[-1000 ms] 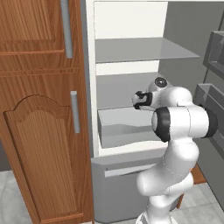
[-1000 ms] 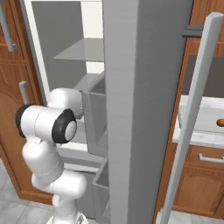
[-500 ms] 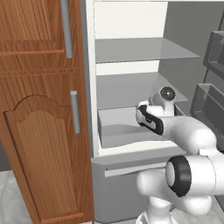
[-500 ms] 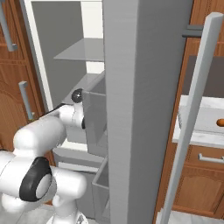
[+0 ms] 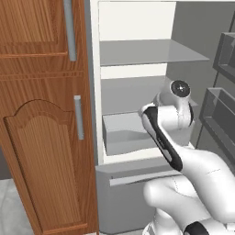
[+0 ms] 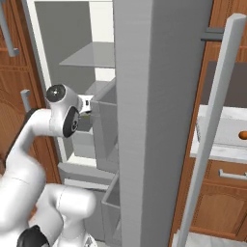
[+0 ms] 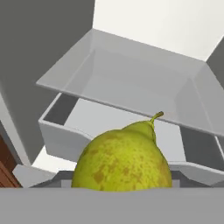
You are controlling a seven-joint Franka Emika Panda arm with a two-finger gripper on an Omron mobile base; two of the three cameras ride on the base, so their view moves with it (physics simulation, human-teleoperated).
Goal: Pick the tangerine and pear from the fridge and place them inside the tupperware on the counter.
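Pear [image 7: 121,159], small, yellow-green, brown-speckled, short stalk uppermost, sits right at the base of the hand view and close against the camera; by its place there it reads as clamped in the claw, though the finger tips themselves are hidden behind the fruit. Fridge [image 5: 137,27], tall, white and grey, door swung wide, holds grey shelves and an open grey drawer [image 7: 131,87] just beyond the pear; clear door bins [image 5: 220,114] stand at the right of the left base view. Claw [image 6: 86,103], seen in the right base view at the fridge opening beside the grey door edge, on the white arm [image 5: 165,137]. Worktop [image 6: 219,152], white marbled stone over brown wooden cabinets, lies beyond the door; on it rests a shallow light grey tray, the tupperware [image 6: 222,137], with a small round orange tangerine [image 6: 243,134] at the picture's edge, apparently already inside it. Hazards, judged: the door stands between claw and worktop, so a direct swing could knock the pear against it; a smooth rounded fruit may slip out under a sudden turn; release too high risks rolling over the low rim.
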